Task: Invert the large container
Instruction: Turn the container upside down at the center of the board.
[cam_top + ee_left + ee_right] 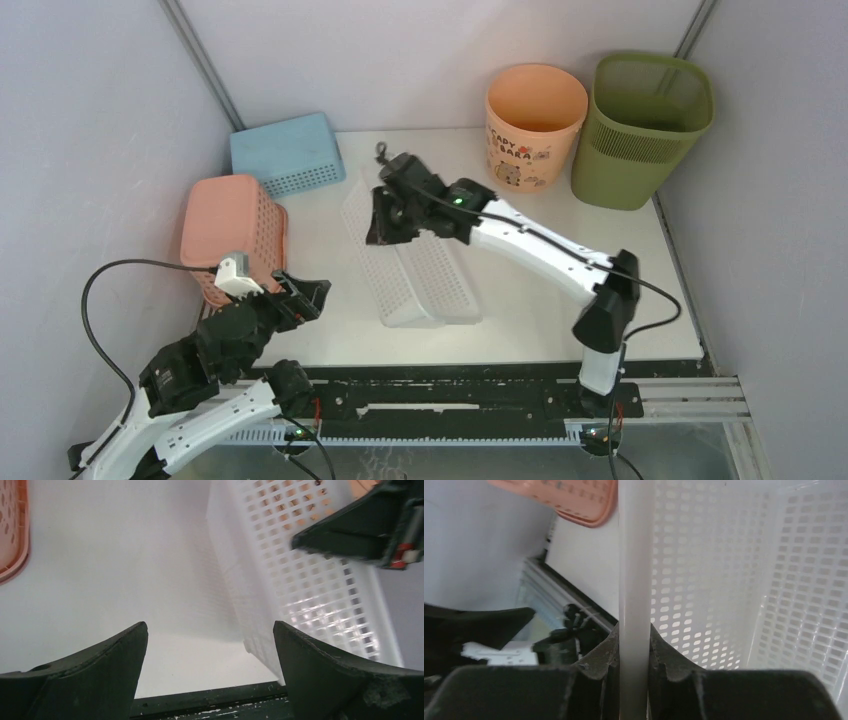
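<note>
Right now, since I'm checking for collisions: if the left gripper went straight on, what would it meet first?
Most likely the white basket, near its left edge; the open left gripper aims about there, though it could graze bare table first.

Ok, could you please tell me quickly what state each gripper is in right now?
Left gripper: open, holding nothing.
Right gripper: shut on the rim of the white basket.

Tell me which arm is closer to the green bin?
Right. The right gripper clamps the white basket by its rim; the green bin stands beyond, in the far corner. The left gripper hangs open by the pink basket, farther off.
</note>
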Action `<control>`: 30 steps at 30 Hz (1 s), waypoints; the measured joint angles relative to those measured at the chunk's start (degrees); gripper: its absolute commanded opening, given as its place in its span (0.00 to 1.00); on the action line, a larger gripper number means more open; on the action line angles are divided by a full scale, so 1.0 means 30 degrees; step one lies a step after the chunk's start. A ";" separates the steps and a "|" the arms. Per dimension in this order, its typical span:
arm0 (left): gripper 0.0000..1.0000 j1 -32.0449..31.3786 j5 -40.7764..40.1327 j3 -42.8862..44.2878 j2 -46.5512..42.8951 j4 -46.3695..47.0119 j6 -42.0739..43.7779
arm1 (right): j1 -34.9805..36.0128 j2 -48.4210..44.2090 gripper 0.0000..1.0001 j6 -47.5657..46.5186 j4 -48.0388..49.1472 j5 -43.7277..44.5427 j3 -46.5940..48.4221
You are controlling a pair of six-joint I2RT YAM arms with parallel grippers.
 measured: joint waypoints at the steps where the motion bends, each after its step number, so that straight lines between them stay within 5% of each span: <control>1: 1.00 0.0000 -0.0117 0.0022 0.0051 -0.0117 0.0007 | -0.0364 -0.0656 0.00 0.0117 0.0605 -0.0627 -0.0634; 8: 1.00 0.0000 -0.0510 0.0073 0.1027 -0.0335 0.0022 | -0.4597 -0.5238 0.00 0.2710 0.8247 -0.5799 -0.9078; 15: 1.00 0.0000 -0.0612 0.0073 0.1137 -0.0335 0.0189 | -0.6499 -0.5952 0.00 0.7038 1.6655 -0.8910 -1.5715; 22: 1.00 0.0000 -0.0605 0.0073 0.1275 -0.0270 0.0204 | -0.7176 -0.6207 0.00 1.0659 2.2833 -1.0557 -1.8258; 30: 1.00 0.0000 -0.0605 0.0073 0.1268 0.0117 0.0233 | -0.7395 -0.6207 0.00 1.1628 2.3984 -1.1271 -1.8404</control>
